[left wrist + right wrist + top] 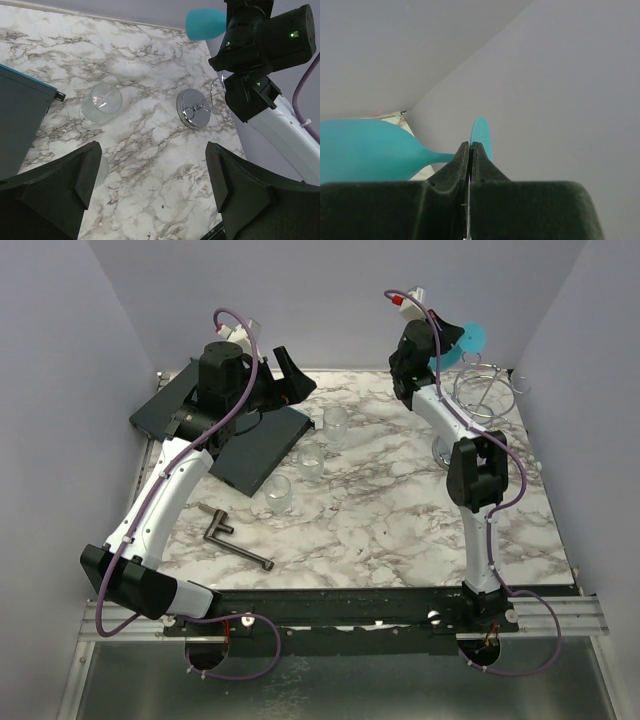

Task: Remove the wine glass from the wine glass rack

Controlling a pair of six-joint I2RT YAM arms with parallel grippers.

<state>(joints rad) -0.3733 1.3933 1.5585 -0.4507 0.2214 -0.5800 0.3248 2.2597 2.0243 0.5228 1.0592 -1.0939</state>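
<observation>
Wine glass (365,150): teal, opaque, matte-looking. Held sideways in the air at the far right corner, above and just beside the wine glass rack (487,392), seemingly clear of its wire loops.

Handling, as judged: light, rigid, likely breakable or at least easily knocked. Thin, smooth stem, prone to twisting in a pinch.

Best hold: mid-stem, between bowl and foot.

Right gripper (470,152): pressed together on the stem, bowl to one side, foot disc to the other.

Left gripper (155,190): spread wide, empty, hovering over the marble table (150,150).
</observation>
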